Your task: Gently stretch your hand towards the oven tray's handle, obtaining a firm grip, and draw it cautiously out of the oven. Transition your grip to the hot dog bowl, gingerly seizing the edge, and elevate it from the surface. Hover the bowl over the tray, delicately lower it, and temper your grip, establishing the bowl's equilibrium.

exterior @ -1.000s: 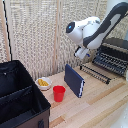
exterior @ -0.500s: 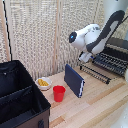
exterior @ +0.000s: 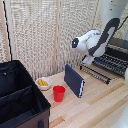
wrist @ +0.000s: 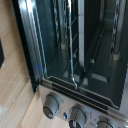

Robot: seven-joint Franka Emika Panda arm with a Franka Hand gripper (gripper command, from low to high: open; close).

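Worktop (exterior: 100,107): pale wood, matt, visible grain. Oven (wrist: 75,45): dark glossy glass front with metal frame; knobs (wrist: 51,105) of brushed metallic finish. Wire rack (exterior: 97,72): thin black metal rods. Red cup (exterior: 59,93): smooth plastic. Black case (exterior: 20,100): matt fabric. Hot dog bowl (exterior: 43,86): smooth white-cream surface. Robot arm (exterior: 92,42): glossy white shell.

Open oven (wrist: 75,45), bowl (exterior: 43,83) on table
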